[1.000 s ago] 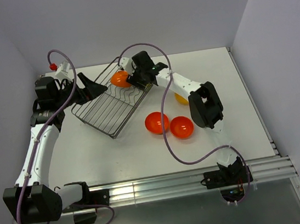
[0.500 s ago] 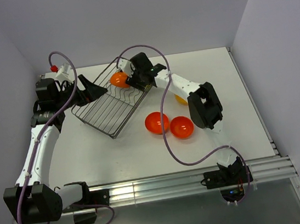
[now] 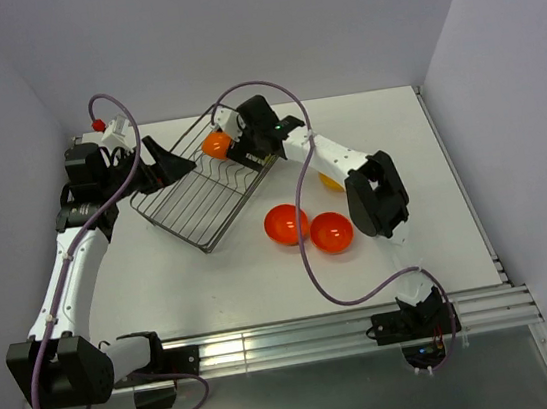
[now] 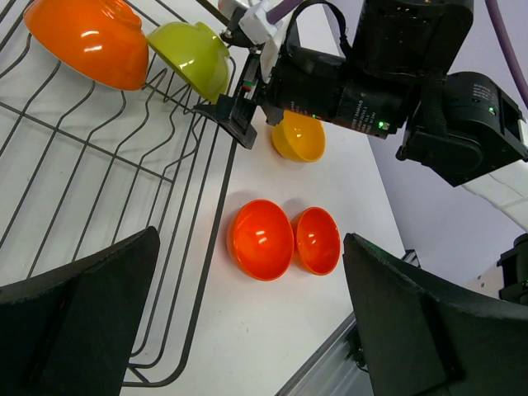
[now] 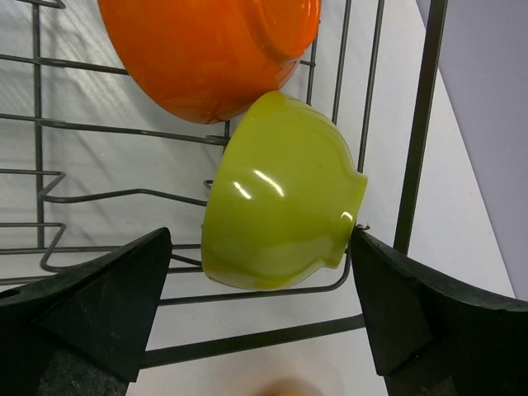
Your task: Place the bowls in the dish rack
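Right pincer (image 5: 260, 237) spreads wide either side of the lime green bowl (image 5: 280, 194), mid-frame in the dish rack (image 5: 421, 124) under the orange bowl (image 5: 206, 49); the top view hides the green one behind the arm. Left pincer (image 4: 252, 239), wide open and empty, shows a yellow-orange bowl (image 4: 299, 136) and two red-orange bowls (image 4: 261, 239) on the bench (image 4: 346, 198).

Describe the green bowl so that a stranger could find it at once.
Look at the dark wire dish rack on the left of the table. At its far end, next to the orange bowl, lies the lime green bowl. It alone is green.
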Robot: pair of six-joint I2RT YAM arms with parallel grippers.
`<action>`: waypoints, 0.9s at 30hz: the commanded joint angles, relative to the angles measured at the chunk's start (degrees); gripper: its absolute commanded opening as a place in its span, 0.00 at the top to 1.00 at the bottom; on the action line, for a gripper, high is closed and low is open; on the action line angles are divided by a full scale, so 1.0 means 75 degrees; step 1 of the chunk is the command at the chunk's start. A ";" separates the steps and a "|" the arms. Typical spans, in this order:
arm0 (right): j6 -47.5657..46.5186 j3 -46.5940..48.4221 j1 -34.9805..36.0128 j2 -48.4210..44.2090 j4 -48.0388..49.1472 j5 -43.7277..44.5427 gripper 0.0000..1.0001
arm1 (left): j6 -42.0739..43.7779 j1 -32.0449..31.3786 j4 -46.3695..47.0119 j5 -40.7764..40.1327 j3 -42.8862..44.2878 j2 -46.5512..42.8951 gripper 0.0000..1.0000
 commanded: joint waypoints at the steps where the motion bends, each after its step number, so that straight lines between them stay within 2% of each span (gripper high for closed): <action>1: 0.0144 0.0165 0.0084 -0.0668 -0.0091 -0.0303 0.04 | 0.0056 0.0038 0.0169 0.0193 0.0002 -0.0290 0.01; 9: 0.0646 0.0387 0.0073 -0.0774 -0.0173 -0.0599 0.08 | -0.0015 0.0038 0.0275 0.0205 -0.0034 -0.0302 0.00; 13: 0.0800 0.1113 0.0026 -0.0411 -0.0512 -0.0575 0.09 | 0.0044 0.0038 0.0217 0.0193 0.0002 -0.0278 0.00; 22: 0.0859 0.1876 -0.0208 0.0327 -0.1017 -0.0668 0.06 | 0.0079 0.0050 0.0193 0.0182 0.0060 -0.0278 0.00; 27: 0.1210 0.1993 -0.0384 0.0515 -0.1204 -0.1159 0.06 | 0.0091 0.0050 0.0169 0.0193 0.0119 -0.0231 0.00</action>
